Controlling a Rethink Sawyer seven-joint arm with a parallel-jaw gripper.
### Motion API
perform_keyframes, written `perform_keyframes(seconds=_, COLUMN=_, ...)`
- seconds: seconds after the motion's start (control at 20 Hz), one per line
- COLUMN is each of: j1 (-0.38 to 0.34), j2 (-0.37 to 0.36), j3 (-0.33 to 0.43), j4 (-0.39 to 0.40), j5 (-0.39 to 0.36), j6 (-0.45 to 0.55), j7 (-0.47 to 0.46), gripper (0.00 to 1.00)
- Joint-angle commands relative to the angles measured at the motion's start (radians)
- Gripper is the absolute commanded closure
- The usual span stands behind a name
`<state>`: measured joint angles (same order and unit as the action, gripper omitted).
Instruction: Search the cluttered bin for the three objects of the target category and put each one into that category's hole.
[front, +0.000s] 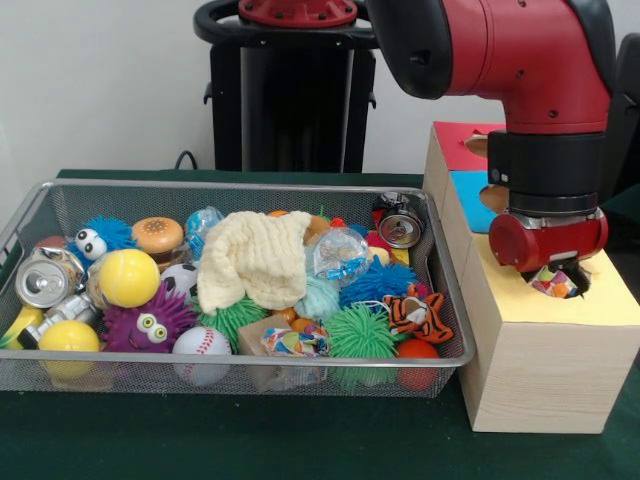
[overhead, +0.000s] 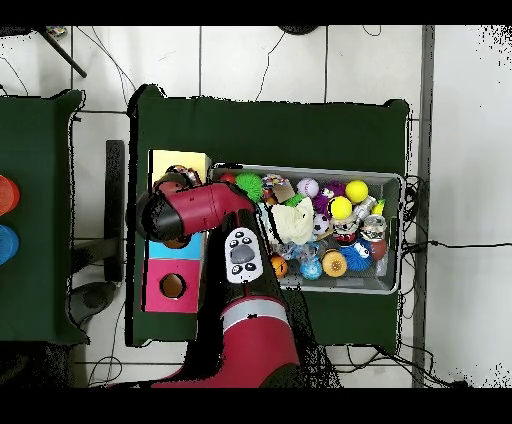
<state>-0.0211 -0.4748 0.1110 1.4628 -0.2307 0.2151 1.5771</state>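
The red and black arm (front: 520, 60) is reaching down over the wooden box (front: 540, 360) that is standing just right of the wire bin (front: 440, 300) in the front view. The gripper (front: 556, 283) is hanging right above the yellow panel (front: 600, 305) at the near end of the box top, and it is pinching a small colourful wrapped packet (front: 553, 284), patterned in orange, white and blue. The packet is sitting at the level of the panel, in the hole, though the wrist is hiding the far edge of the opening. Farther back on the box, a blue panel (front: 470, 195) and a red panel (front: 462, 140) are showing, each with a hole partly in sight.

The bin is lying on the green tablecloth (front: 250, 435), crowded with toys. A cream knitted cloth (front: 258, 258) is draping over the middle of the pile. A similar colourful packet (front: 290, 341) is lying near the front wall, just left of a green spiky ball (front: 360, 335). A baseball (front: 202, 343), a purple furry creature (front: 150, 322), a yellow ball (front: 129, 277) and a crushed can (front: 47, 280) are filling the left half, and a tiger-striped toy (front: 418, 313) is resting at the right
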Motion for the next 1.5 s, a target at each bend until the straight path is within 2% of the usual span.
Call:
perform_keyframes(seconds=0.05, j1=-0.018, j2=0.061, j3=-0.018, j4=0.042, j5=0.018, j6=-0.029, j7=0.187, gripper=1.0)
perform_keyframes(seconds=0.35, j1=-0.027, j2=0.061, j3=-0.008, j4=0.045, j5=0.046, j6=-0.007, j7=0.192, gripper=1.0)
perform_keyframes(seconds=1.0, j1=-0.03, j2=0.047, j3=0.008, j4=0.048, j5=0.044, j6=0.001, j7=0.169, gripper=1.0)
perform_keyframes(seconds=1.5, j1=-0.018, j2=-0.079, j3=0.005, j4=0.1, j5=0.07, j6=0.12, j7=0.158, gripper=1.0)
